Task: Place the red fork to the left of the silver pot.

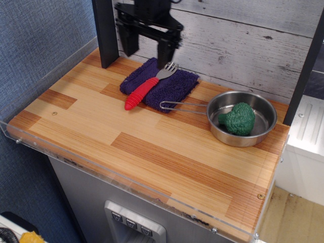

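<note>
The red fork (144, 90) lies on a dark purple towel (160, 83) at the back of the wooden table, red ribbed handle toward the front left, silver tines toward the back right. The silver pot (242, 118) stands to the right, its wire loop handle (182, 106) pointing left along the towel's front edge, with a green toy vegetable (238, 119) inside. My black gripper (146, 52) hangs open and empty above the back of the towel, over and slightly left of the fork's tines.
A black post (105, 31) stands at the back left beside the gripper. Clear acrylic rims (126, 182) line the table's front and left edges. A grey plank wall (243, 40) backs the table. Bare wood (152, 152) lies in front of the towel and pot.
</note>
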Action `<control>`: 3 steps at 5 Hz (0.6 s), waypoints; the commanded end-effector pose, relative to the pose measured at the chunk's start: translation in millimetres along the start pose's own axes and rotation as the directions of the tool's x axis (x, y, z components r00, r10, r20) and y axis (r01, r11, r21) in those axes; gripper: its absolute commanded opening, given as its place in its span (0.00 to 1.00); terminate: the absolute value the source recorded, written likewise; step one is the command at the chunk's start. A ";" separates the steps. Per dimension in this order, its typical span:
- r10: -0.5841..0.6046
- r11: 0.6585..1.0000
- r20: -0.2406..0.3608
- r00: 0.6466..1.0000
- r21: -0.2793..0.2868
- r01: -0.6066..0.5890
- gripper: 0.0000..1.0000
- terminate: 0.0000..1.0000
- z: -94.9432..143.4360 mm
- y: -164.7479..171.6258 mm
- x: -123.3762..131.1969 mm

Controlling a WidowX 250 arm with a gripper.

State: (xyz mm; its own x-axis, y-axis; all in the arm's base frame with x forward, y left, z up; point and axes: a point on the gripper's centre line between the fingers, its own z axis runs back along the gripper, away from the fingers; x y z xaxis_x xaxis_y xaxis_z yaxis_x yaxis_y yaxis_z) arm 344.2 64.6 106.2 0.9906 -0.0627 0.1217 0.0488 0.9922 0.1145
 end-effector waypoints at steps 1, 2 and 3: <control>-0.003 0.999 0.011 1.000 0.032 0.003 1.00 0.00 -23.0 27.9 -1.5; -0.014 1.000 0.019 1.000 -0.016 0.014 1.00 0.00 -39.0 22.7 -0.1; -0.013 0.998 0.024 1.000 -0.069 0.015 1.00 0.00 -47.9 15.6 1.5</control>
State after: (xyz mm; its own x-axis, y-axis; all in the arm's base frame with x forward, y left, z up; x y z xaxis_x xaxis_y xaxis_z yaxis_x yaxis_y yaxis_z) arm 351.2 82.1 49.7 0.9901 -0.0816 0.1144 0.0776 0.9962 0.0390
